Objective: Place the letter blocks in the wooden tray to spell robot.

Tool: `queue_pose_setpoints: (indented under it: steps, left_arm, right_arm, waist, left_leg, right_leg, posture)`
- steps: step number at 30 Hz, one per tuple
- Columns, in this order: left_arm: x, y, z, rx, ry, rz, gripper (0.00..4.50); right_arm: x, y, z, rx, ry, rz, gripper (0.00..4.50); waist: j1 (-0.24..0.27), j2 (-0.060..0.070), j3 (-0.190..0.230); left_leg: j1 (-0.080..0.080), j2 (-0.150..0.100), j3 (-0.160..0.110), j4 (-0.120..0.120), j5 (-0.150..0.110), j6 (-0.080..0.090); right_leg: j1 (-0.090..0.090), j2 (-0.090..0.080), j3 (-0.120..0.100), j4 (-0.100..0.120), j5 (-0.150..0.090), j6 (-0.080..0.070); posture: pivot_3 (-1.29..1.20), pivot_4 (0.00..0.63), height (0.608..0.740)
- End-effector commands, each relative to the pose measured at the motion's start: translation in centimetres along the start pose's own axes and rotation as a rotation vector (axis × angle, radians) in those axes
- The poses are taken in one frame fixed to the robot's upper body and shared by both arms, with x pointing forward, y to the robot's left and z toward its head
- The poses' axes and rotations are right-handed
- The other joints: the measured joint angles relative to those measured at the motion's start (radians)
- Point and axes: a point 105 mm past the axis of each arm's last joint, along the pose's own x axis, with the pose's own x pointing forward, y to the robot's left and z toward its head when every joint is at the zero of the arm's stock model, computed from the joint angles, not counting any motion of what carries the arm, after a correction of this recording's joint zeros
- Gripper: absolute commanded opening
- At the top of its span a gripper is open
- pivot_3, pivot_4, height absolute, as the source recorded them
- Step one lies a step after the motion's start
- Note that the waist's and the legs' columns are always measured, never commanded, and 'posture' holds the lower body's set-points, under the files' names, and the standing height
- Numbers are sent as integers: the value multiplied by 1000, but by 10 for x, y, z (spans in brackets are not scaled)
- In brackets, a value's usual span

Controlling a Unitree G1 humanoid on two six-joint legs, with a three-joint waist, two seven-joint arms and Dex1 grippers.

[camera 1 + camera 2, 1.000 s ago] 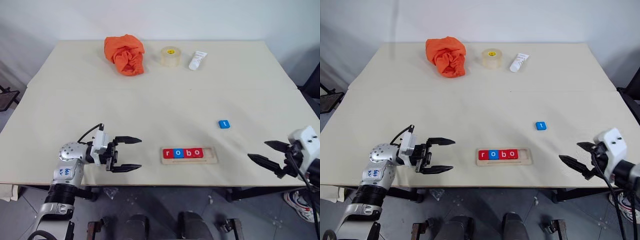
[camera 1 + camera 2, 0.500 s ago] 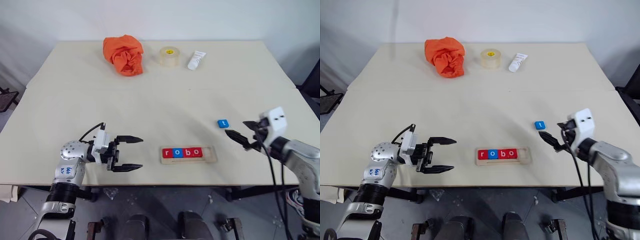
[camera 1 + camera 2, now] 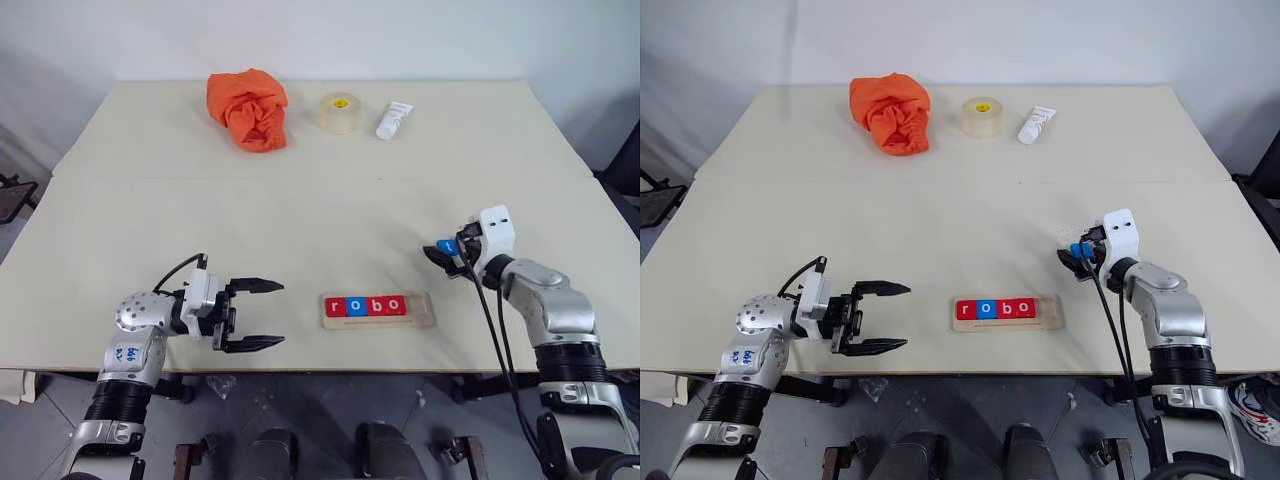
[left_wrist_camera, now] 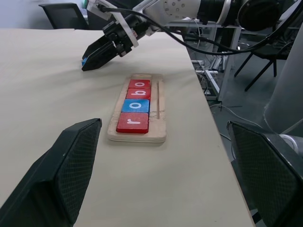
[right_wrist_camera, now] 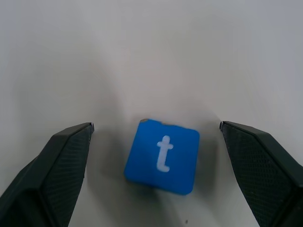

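The wooden tray (image 3: 424, 310) lies near the table's front edge. In it stand a red r (image 4: 132, 123), a blue o (image 4: 136, 105), a red b (image 4: 138, 93) and a red o (image 4: 139, 83); its right end is bare. A blue t block (image 5: 162, 156) lies flat on the table, up and to the right of the tray. My right gripper (image 3: 440, 254) is open, one finger on each side of the t block, not touching it. My left gripper (image 3: 268, 315) hangs open to the left of the tray, pointing at it, with nothing between its fingers.
An orange cloth (image 3: 248, 108), a roll of clear tape (image 3: 340, 112) and a white tube (image 3: 394, 120) sit along the far side of the table. The tray is close to the front edge.
My right arm has swung in from beyond the table's right front edge, and its open fingers now straddle the t block. The left gripper has stayed where it was.
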Motion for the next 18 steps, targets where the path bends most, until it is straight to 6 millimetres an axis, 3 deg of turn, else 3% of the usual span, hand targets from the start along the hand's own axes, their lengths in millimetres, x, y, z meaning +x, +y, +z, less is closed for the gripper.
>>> queue_pose_setpoints:
  steps: [1, 7, 12, 18]
  left_arm:
    - [-4, 1, 9, 35, -14, 16, 4500]
    - [-4, 2, 9, 30, -14, 15, 4500]
    - [-3, 3, 7, 21, -15, 0, 4500]
    - [-4, 4, 7, 11, -18, -25, 4500]
  right_arm:
    - [-3, -2, -2, 10, -8, -28, 3613]
    - [-11, -2, 0, 10, -39, -75, 1559]
    - [-33, -6, 13, 20, -105, -156, 1480]
    - [-80, 18, 3, 14, -66, -161, 1480]
  waist:
    - [0, 0, 0]
    - [2, 0, 0]
    - [5, 0, 0]
    - [4, 0, 0]
  left_leg:
    - [0, 0, 0, 0, 0, 0]
    - [0, 0, 0, 0, 0, 0]
    - [0, 0, -1, -1, 0, 0]
    - [-1, 0, -1, -2, 0, 0]
  right_leg:
    - [0, 0, 0, 0, 0, 0]
    - [0, 0, 0, 0, 0, 0]
    - [0, 0, 0, 0, 0, 0]
    - [-1, 0, 0, -1, 0, 0]
  posture:
    - [0, 150, 740]
    - [0, 150, 740]
    - [0, 150, 740]
    - [0, 150, 740]
